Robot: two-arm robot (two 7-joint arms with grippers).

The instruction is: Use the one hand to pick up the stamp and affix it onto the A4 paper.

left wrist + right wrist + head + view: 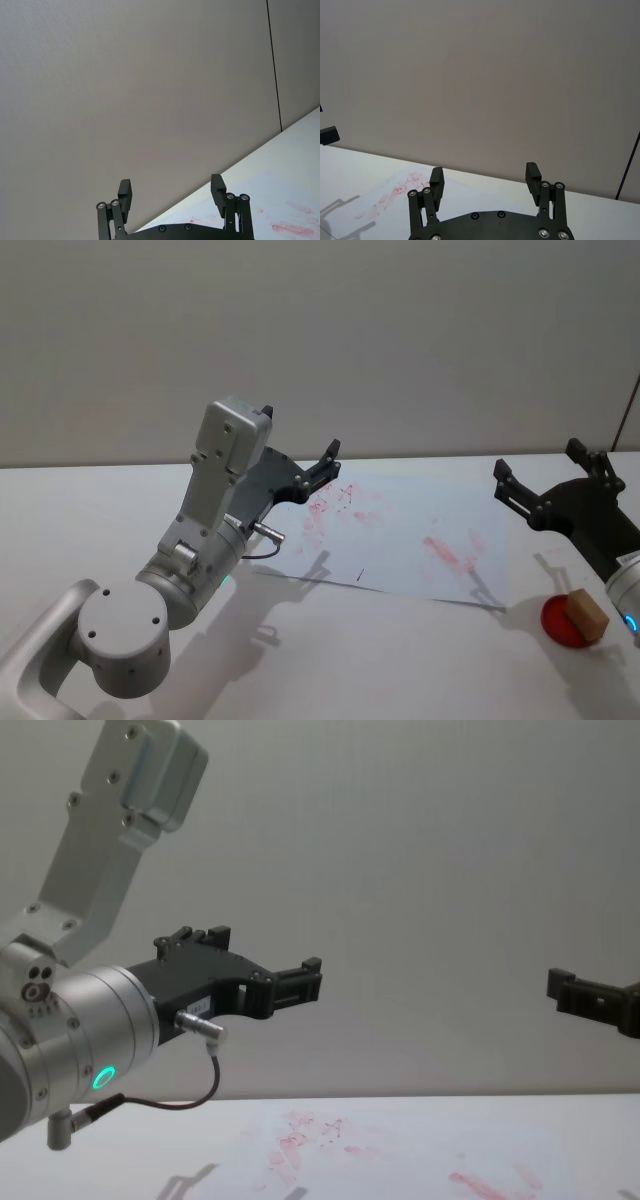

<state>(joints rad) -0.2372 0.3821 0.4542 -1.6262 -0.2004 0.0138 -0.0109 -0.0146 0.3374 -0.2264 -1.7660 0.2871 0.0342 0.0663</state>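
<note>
The stamp [586, 615], a small light-brown block, rests on a round red ink pad [560, 625] at the table's right front. The A4 paper [410, 540] lies flat mid-table, smeared with red prints; it also appears in the chest view [400, 1150] and right wrist view [395, 200]. My right gripper [538, 462], matte black on a silver arm, hovers open and empty above the paper's right edge, behind the stamp [485, 177]. My left gripper [330, 462], with a silver wrist and green ring light, hangs open over the paper's far left corner [171, 187] [310, 982].
The white table [120, 500] runs back to a plain grey wall. My left arm's large silver joints [125, 635] fill the front left. A thin dark seam runs down the wall at the far right. Bare tabletop lies in front of the paper.
</note>
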